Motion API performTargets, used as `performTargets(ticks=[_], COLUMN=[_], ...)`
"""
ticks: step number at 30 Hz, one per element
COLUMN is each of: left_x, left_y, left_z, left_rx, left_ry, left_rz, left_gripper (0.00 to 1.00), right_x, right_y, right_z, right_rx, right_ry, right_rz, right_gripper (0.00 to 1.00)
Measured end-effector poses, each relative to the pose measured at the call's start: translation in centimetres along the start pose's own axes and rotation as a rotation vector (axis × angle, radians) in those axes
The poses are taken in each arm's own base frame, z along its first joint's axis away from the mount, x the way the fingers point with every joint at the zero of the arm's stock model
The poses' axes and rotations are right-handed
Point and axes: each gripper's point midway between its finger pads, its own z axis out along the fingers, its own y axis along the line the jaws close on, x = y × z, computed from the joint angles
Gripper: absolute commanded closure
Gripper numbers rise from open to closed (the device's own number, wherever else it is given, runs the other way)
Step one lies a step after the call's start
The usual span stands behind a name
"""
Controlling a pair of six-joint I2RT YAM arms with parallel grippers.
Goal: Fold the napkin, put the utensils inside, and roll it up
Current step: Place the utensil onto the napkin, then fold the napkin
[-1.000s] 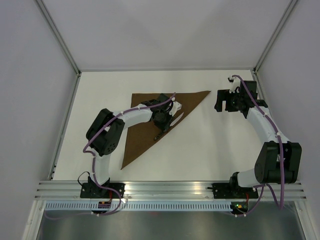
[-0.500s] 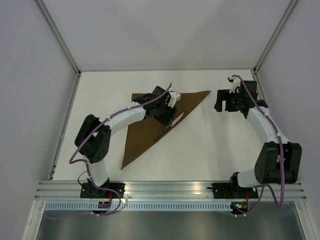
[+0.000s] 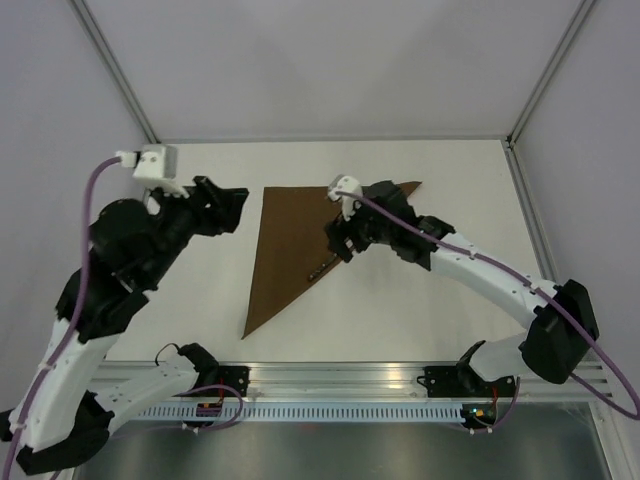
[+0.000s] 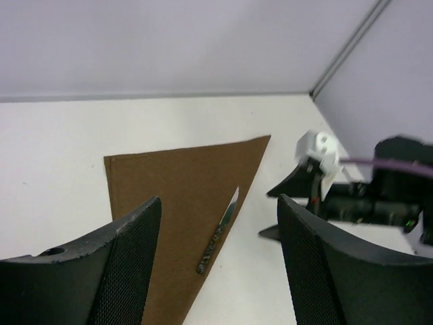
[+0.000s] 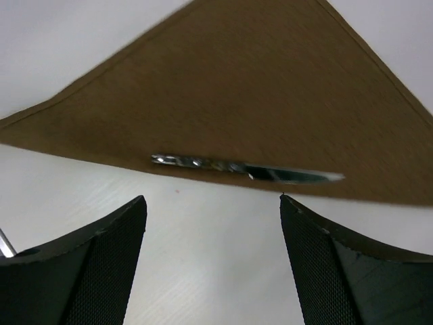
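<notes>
Both my grippers open and empty, the napkin lying as a triangle with a knife on its edge.

My left gripper (image 3: 232,203) hangs raised off to the left of the cloth and well apart from it, fingers spread and holding nothing. The brown napkin (image 3: 290,240) lies flat in the middle of the white table (image 3: 430,290), folded into a triangle with its long diagonal edge facing right. A knife (image 5: 243,167) lies along that diagonal edge. My right gripper (image 3: 340,245) is well above the knife, jaws wide apart with nothing between them; it does not touch the cloth.
</notes>
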Motion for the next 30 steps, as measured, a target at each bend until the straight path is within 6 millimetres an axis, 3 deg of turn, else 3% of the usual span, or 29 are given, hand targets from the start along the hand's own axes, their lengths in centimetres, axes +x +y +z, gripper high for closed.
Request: performTargets(ticks=[4, 7, 11, 15, 19, 22, 30], left_x=[-1.6, -0.1, 2.2, 2.6, 2.0, 2.0, 2.8], left_y=[2.1, 3.5, 4.7, 5.5, 6.1, 6.4, 7.1], left_z=[-5.2, -5.9, -5.8, -7.0, -8.5, -9.0, -9.1], left_rx=[-0.047, -0.104, -0.165, -0.191, -0.199, -0.208, -0.239], left_ry=[-0.098, -0.065, 0.002, 0.003, -0.038, -0.045, -0.021], left_rz=[-0.092, -0.113, -0.113, -0.124, -0.145, -0.149, -0.135], left_gripper=[0.26, 0.26, 0.26, 0.26, 0.26, 0.25, 0.26], right_x=[-1.2, 0.2, 4.4, 9.6, 12.3, 12.5, 9.7], right_y=[10.6, 17.7, 22.9, 25.9, 27.9, 29.1, 29.5], right_z=[2.0, 3.6, 6.7, 9.5, 10.8, 11.3, 12.8], right_rx=[-0.17, -0.281, -0.328, -0.339, -0.329, -0.317, -0.204], right_ry=[-0.049, -0.059, -0.001, 0.076, 0.082, 0.051, -0.061], right_rz=[-0.217, -0.359, -0.509, -0.648, -0.765, -0.811, -0.857], right_gripper=[0.18, 0.22, 0.27, 0.28, 0.3, 0.32, 0.34])
